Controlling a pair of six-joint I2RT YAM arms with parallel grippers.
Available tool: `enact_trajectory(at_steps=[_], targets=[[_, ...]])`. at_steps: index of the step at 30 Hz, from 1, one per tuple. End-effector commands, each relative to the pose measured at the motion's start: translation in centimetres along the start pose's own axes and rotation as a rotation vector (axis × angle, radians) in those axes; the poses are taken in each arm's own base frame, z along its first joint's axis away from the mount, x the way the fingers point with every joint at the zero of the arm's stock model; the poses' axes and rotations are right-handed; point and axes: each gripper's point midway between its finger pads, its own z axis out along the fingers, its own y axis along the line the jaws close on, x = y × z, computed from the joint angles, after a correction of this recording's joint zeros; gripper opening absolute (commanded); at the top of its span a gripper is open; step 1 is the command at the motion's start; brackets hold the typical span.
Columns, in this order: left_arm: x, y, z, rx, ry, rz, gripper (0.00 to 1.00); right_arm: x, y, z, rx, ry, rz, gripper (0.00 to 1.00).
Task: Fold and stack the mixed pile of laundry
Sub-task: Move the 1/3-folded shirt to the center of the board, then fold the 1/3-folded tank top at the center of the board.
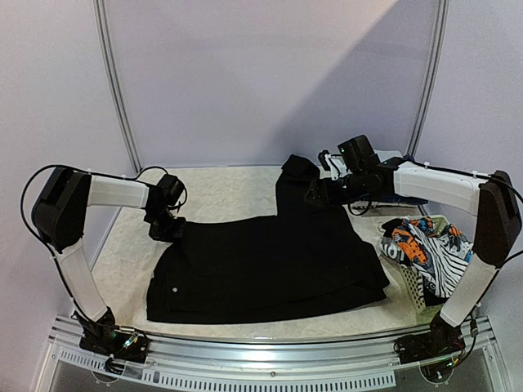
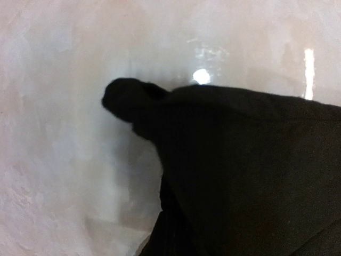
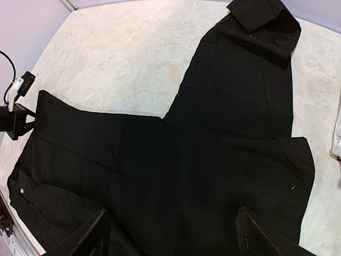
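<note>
A large black top [image 1: 270, 261] lies spread flat on the table, one long part [image 3: 250, 69] reaching toward the far edge. My left gripper [image 1: 167, 229] sits low at the garment's far left corner, shut on that cloth. In the left wrist view the black cloth [image 2: 240, 170] fills the lower right and hides the fingers. My right gripper [image 3: 173, 240] hovers open above the garment's right half, its two dark fingertips [image 3: 96, 234] wide apart with nothing between them. Orange-black-white printed and black-white striped pieces [image 1: 425, 245] fill the basket.
The white lattice basket [image 1: 423, 298] stands at the table's right front corner, close to the right arm's base. A dark blue piece [image 1: 409, 198] lies behind the right forearm. Bare marbled tabletop [image 1: 221, 192] shows beyond and left of the garment.
</note>
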Motion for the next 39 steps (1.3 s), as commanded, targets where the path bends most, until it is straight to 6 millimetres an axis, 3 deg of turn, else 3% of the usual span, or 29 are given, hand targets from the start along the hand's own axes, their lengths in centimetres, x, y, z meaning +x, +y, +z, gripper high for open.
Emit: enact_trajectory(at_steps=[1, 8, 14, 16, 21, 23, 26, 30, 34, 39], targets=[[0.3, 3.0, -1.5, -0.141, 0.003, -0.016, 0.00, 0.0, 0.0, 0.3, -0.007, 0.000, -0.006, 0.83], [-0.8, 7.0, -4.2, -0.240, -0.038, -0.079, 0.00, -0.3, 0.1, 0.3, -0.010, -0.004, -0.008, 0.83], [-0.5, 8.6, -3.9, -0.261, -0.026, -0.111, 0.00, -0.5, 0.2, 0.2, -0.014, -0.009, -0.009, 0.83], [-0.7, 8.8, -3.8, -0.270, -0.031, -0.119, 0.12, -0.8, 0.3, 0.2, -0.018, -0.014, -0.010, 0.83], [-4.0, 8.6, -5.8, -0.245, -0.151, -0.133, 0.71, -2.5, 0.4, 0.2, -0.017, -0.038, -0.027, 0.84], [-5.9, 8.2, -6.6, -0.205, -0.213, -0.122, 0.82, -3.6, -0.3, 0.3, -0.010, -0.047, -0.031, 0.86], [-8.1, 7.8, -6.4, -0.113, -0.243, -0.138, 0.81, -5.4, -2.1, 0.3, 0.002, -0.068, -0.019, 0.87], [-9.9, 6.3, -4.4, 0.075, -0.215, -0.115, 0.69, -7.9, -4.2, 0.2, 0.012, -0.108, -0.027, 0.89], [-10.7, 5.2, -2.8, 0.227, -0.172, -0.108, 0.57, -9.3, -3.0, 0.9, -0.089, -0.087, -0.078, 0.90], [-10.1, 5.4, -2.2, 0.252, -0.128, -0.109, 0.48, -7.8, -1.2, 2.1, -0.230, -0.043, -0.068, 0.91]])
